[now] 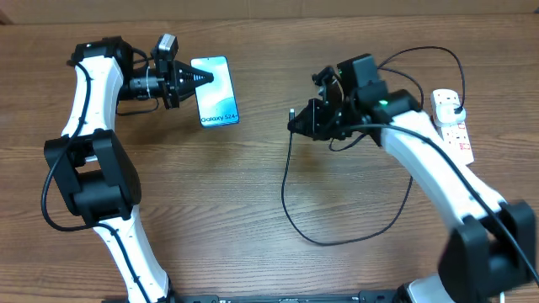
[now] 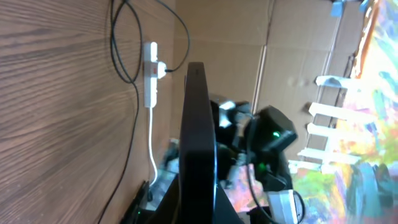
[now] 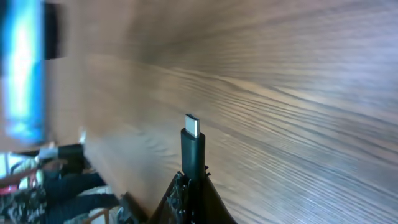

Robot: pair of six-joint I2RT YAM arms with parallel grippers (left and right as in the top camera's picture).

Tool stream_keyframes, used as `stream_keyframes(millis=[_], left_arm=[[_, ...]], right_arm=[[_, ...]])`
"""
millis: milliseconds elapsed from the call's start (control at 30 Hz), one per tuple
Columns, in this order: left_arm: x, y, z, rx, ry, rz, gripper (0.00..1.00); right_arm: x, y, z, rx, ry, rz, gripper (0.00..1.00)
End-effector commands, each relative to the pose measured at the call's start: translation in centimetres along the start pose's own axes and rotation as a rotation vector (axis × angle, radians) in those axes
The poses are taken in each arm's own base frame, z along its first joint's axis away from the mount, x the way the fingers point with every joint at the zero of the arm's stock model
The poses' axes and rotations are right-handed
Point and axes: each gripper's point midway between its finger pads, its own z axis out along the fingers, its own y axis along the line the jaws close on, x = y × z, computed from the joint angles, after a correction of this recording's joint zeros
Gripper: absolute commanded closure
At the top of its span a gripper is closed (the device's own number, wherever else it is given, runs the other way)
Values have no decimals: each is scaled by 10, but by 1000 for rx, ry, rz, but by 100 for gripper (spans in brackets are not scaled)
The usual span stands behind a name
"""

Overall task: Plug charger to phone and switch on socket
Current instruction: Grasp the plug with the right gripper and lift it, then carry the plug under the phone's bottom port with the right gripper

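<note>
Currently left gripper (image 1: 193, 77) clamps the phone (image 1: 217, 97) by its long edge, right gripper (image 1: 296, 121) pinches the charger (image 3: 193, 148) tip-forward, open table (image 1: 253, 181) between the 2.

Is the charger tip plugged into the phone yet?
No: the right wrist view shows the charger tip standing bare above the right gripper, which pinches it, with the phone off to the side, apart from it.

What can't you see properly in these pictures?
- Overhead: the socket switches are too small to tell on or off.
- Right wrist: the phone is a blur, cut by the top edge.
- Left wrist: the phone shows only its dark edge; its port is lost in shadow.
</note>
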Motion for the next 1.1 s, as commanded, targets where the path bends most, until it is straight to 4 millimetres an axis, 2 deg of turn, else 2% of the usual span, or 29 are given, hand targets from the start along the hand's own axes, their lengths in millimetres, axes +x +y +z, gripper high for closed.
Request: stream_keyframes(millis=[0, 67, 233, 367, 500, 800, 1067], left_arm=[[3, -18, 2, 75, -6, 95, 96], [7, -18, 2, 76, -5, 97, 96], [14, -20, 2, 77, -3, 106, 96], [17, -21, 5, 76, 5, 118, 96], [24, -23, 22, 78, 45, 137, 96], [35, -30, 51, 113, 104, 178, 96], [43, -30, 65, 114, 141, 192, 96]], right_arm=[[26, 17, -3, -98, 38, -76, 96], [40, 22, -4, -143, 41, -87, 96], [73, 19, -7, -165, 24, -77, 96], [90, 37, -17, -198, 14, -124, 96], [97, 61, -23, -216, -15, -151, 96], [113, 84, -10, -219, 4, -142, 96], [107, 81, -3, -152, -54, -122, 96]])
